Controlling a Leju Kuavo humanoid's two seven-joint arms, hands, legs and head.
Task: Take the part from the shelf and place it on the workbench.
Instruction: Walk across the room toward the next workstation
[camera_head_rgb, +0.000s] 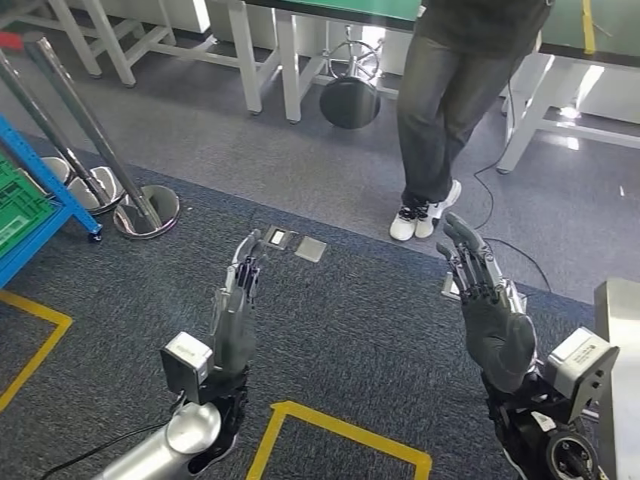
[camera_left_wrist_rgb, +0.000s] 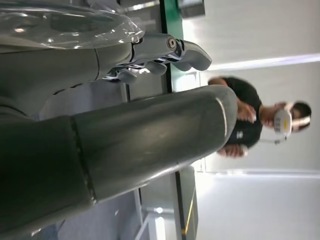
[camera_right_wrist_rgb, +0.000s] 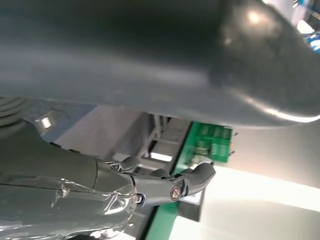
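**Both robot hands free over carpet**

We see our left robot hand and right robot hand raised w/ fingers apart, grasping nothing. Yellow tape lines cross the dark carpet below them. Floor plates lie ahead. Blue shelf stands far left; the part can't be made out. A person stands beyond, before white-legged surfaces.

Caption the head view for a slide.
Both hands, left hand and right hand, raised open and empty above dark carpet, a person standing ahead.
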